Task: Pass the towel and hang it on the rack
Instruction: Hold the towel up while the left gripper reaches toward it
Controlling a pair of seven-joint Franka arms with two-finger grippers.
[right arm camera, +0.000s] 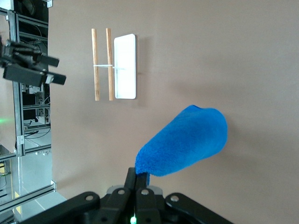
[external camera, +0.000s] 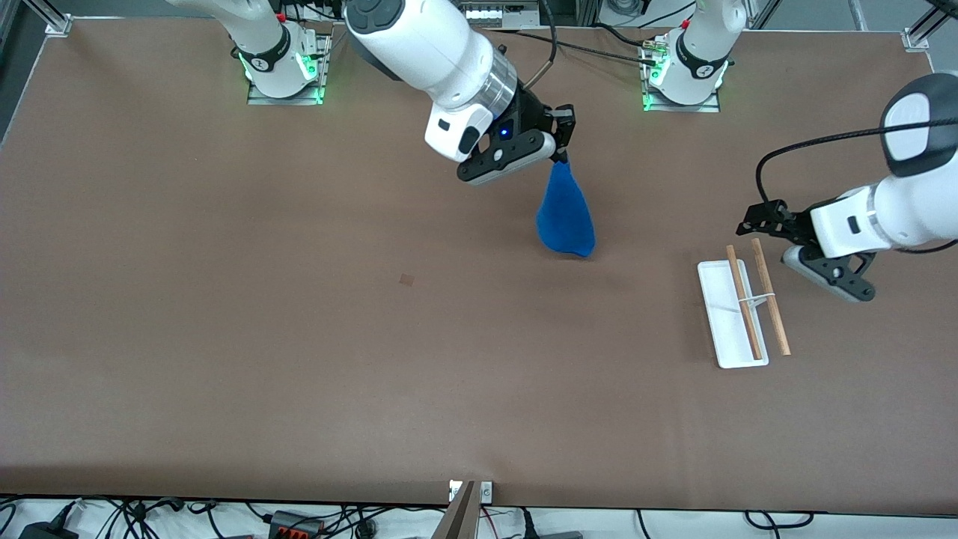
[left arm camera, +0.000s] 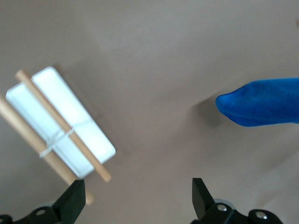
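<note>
Hanging from the clamped right pincer (external camera: 560, 153), the towel (external camera: 566, 217) droops.

The work surface is a table (external camera: 299, 359) covered in matte brown material, with aluminium brackets at its corners along the robot-base edge. Both arm bases are bolted to this edge on metal plates. The rack (external camera: 737, 313) stands on the table toward the left arm's end; its white rectangular tray base rests flat on the surface, and two parallel light-brown wooden rods run lengthwise above it on a thin white upright. A small darker square mark (external camera: 406, 279) lies near the table centre.
</note>
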